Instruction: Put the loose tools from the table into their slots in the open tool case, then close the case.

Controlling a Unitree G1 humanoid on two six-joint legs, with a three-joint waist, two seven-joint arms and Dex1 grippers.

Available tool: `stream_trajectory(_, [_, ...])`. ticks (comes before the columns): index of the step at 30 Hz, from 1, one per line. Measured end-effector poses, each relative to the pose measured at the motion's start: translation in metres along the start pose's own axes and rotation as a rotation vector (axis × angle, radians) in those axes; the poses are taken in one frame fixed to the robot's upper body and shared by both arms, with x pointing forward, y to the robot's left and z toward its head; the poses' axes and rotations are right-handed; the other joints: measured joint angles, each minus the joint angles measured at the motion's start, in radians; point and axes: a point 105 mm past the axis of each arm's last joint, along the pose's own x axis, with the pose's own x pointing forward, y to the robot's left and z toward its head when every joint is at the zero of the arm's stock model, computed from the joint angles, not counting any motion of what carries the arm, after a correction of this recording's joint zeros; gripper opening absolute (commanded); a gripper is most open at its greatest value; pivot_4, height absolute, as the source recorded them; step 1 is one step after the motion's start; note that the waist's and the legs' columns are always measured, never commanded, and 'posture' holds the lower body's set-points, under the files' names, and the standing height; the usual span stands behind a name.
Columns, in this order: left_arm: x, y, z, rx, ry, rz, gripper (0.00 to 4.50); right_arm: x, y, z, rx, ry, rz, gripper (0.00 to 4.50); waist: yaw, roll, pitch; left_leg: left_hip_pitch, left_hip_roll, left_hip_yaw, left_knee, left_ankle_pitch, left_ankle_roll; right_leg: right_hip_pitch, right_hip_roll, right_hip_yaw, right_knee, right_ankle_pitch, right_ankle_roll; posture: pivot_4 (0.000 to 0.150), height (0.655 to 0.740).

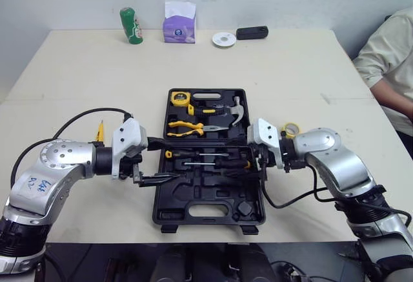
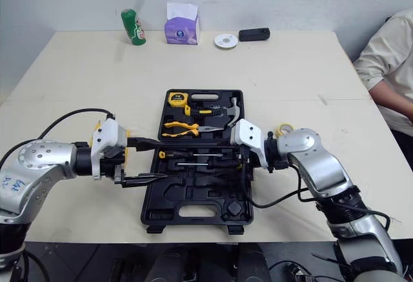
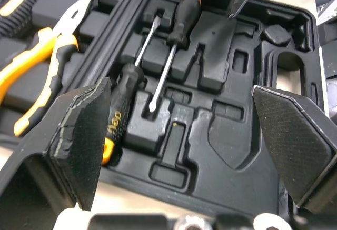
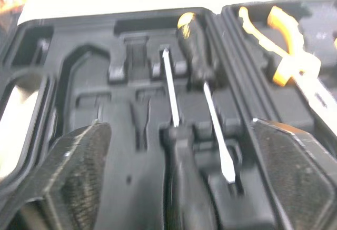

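Hovering wide open and empty, left gripper (image 1: 171, 161) and right gripper (image 4: 181, 130) flank the tool case (image 1: 210, 215); I'd probably press both screwdrivers (image 1: 206, 159) flush before closing.

- Head stereo pair: high up, looks fwd/down over table (image 1: 77, 69); both eyes see the whole tool case (image 1: 210, 214).
- L wrist cam: close-up, from case's left edge.
- R wrist cam: close-up, from opposite edge; both wrist cams share the screwdrivers (image 3: 181, 14).
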Motion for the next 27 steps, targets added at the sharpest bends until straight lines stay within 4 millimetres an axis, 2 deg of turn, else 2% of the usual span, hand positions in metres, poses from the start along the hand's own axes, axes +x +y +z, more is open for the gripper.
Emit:
stream_trajectory(7, [0.008, -0.002, 0.003, 0.002, -0.02, -0.03, 4.5, 0.018, -0.004, -0.004, 0.083, -0.088, -0.003, 4.47, 0.0, 0.0, 0.0, 0.0, 0.0, 0.0, 0.0, 0.0, 0.0, 0.0, 0.0, 0.0, 0.001, 0.0, 0.0, 0.15, 0.7278])
stream_trajectory(10, [0.01, -0.002, 0.004, 0.005, -0.021, -0.033, 4.5, 0.021, -0.005, -0.007, 0.096, -0.101, -0.007, 3.65, 0.0, 0.0, 0.0, 0.0, 0.0, 0.0, 0.0, 0.0, 0.0, 0.0, 0.0, 0.0, 0.001, 0.0, 0.0, 0.15, 0.7278])
stream_trajectory(15, [0.014, -0.003, 0.002, -0.006, -0.026, -0.043, 4.5, 0.02, -0.005, -0.007, 0.084, -0.106, 0.004, 1.14, 0.0, 0.0, 0.0, 0.0, 0.0, 0.0, 0.0, 0.0, 0.0, 0.0, 0.0, 0.0, 0.001, 0.0, 0.0, 0.15, 0.7278])
stream_trajectory(17, [0.014, -0.003, 0.002, -0.006, -0.026, -0.043, 4.5, 0.02, -0.005, -0.007, 0.08, -0.107, 0.004, 0.41, 0.0, 0.0, 0.0, 0.0, 0.0, 0.0, 0.0, 0.0, 0.0, 0.0, 0.0, 0.0, 0.001, 0.0, 0.0, 0.15, 0.7278])
stream_trajectory(18, [0.014, -0.003, 0.002, -0.006, -0.026, -0.043, 4.5, 0.02, -0.005, -0.007, 0.077, -0.107, 0.005, 0.23, 0.0, 0.0, 0.0, 0.0, 0.0, 0.0, 0.0, 0.0, 0.0, 0.0, 0.0, 0.0, 0.001, 0.0, 0.0, 0.15, 0.7278])
stream_trajectory(19, [0.014, -0.003, 0.002, -0.006, -0.026, -0.043, 4.5, 0.02, -0.005, -0.009, 0.079, -0.101, 0.004, 0.07, -0.001, 0.0, 0.0, 0.0, 0.0, 0.0, 0.0, 0.0, 0.0, 0.0, 0.0, 0.0, 0.001, 0.0, 0.0, 0.15, 0.7278])
stream_trajectory(27, [0.013, -0.001, -0.001, -0.019, -0.024, -0.037, 4.5, 0.022, -0.005, -0.023, 0.106, -0.043, 0.016, 0.07, -0.001, 0.0, 0.0, 0.0, 0.0, 0.0, 0.001, 0.0, 0.0, 0.0, 0.0, 0.0, 0.001, 0.0, 0.0, 0.15, 0.7278])
